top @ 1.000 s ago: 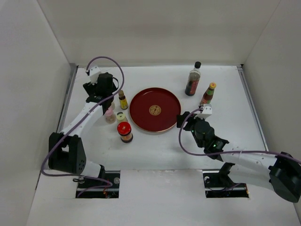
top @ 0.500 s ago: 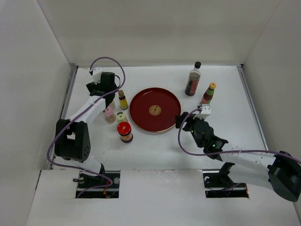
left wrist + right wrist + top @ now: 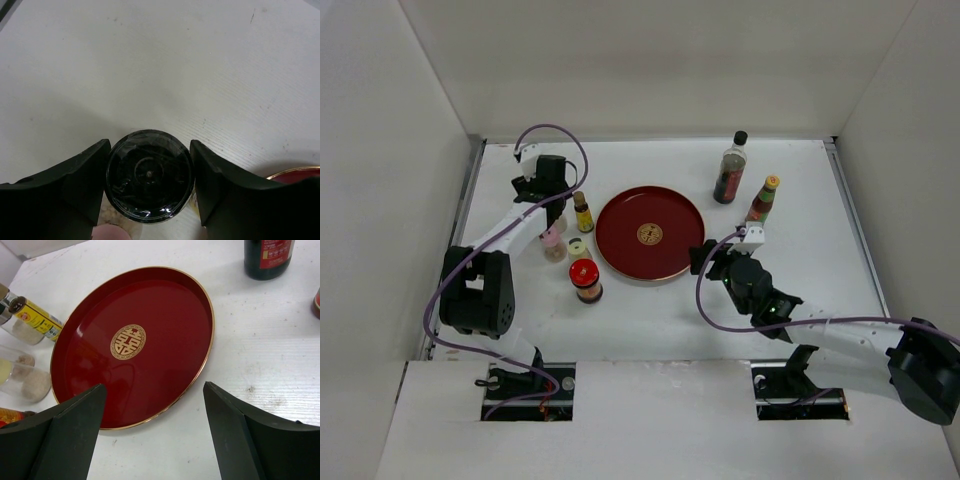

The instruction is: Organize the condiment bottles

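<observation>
Clamped in the left end effector, on the far-left part of the table: the shaker, seen from above as a round, dark, glossy top with faint concentric rings, both fingers pressed against its sides. Just beside it, toward the round red tray: a small brown bottle with brown cap and yellow label. Nearer the arm bases, clustered left of the tray: a pink-capped jar, a cream-capped jar, a red-lidded jar. Right of the tray, both upright: a tall dark bottle with black cap and red label, and a slim yellow-capped bottle. Gaping wide and holding nothing, beside the tray's near-right edge: the right end effector.
</observation>
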Controlling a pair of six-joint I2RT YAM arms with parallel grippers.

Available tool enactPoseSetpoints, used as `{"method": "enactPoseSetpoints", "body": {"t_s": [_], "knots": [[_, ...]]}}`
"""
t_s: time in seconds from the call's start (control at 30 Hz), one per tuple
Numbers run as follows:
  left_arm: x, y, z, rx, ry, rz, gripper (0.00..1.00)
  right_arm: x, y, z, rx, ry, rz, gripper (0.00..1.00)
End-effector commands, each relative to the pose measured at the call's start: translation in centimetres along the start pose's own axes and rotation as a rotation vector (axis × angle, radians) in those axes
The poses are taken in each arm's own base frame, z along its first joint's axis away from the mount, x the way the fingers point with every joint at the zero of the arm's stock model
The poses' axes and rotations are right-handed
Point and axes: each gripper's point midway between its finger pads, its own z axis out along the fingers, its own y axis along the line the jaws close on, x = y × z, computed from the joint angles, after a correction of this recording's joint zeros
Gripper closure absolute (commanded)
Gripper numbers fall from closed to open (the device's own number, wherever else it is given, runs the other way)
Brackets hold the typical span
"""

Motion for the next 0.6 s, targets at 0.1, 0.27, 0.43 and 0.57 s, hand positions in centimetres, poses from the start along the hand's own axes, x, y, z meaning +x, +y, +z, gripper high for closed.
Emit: {"method": "enactPoseSetpoints", "body": {"t_s": [0.1, 0.27, 0.43, 0.57], "knots": [[-4.4, 0.3, -1.8, 0.01, -0.139, -0.084, 0.58, -1.8, 1.5, 0.0, -0.051, -0.055, 0.03, 0.15], [-11.9, 1.0, -7.8, 0.033, -0.371, -0.18, 0.58, -1.5, 1.7, -0.1, -0.064, -0.047, 0.037, 0.14], [-17.2, -1.5, -13.0, 0.116, -0.508, -0.201, 0.58, -1.6, 1.6, 0.0, -0.064, -0.052, 0.047, 0.14], [-17.8, -5.9, -15.9, 0.247, -0.536, -0.203, 0.59, -1.8, 1.5, 0.0, -0.062, -0.058, 0.044, 0.14]]}}
